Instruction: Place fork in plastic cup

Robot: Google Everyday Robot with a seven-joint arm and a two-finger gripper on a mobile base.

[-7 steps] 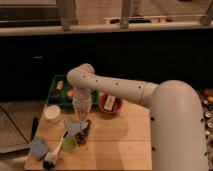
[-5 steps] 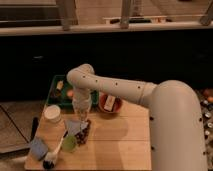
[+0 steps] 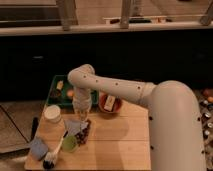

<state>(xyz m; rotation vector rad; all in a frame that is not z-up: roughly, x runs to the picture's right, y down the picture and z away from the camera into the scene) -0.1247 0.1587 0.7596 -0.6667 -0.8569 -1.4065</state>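
Note:
The light yellow-green plastic cup (image 3: pixel 70 143) stands upright near the table's front left. My gripper (image 3: pixel 80 119) hangs straight down from the white arm, a little behind and to the right of the cup and above the table. A slim pale grey-blue piece, apparently the fork (image 3: pixel 74 126), shows just under the gripper, between it and the cup. I cannot tell whether it is held or lying on the table.
A white round tub (image 3: pixel 52 113) stands left of the gripper. An orange-red bowl (image 3: pixel 110 103) is behind it on the right. A dark beaded object (image 3: pixel 84 135), a white-handled brush (image 3: pixel 53 154) and a blue sponge (image 3: pixel 37 148) lie around the cup. A green tray (image 3: pixel 56 85) is at the back left.

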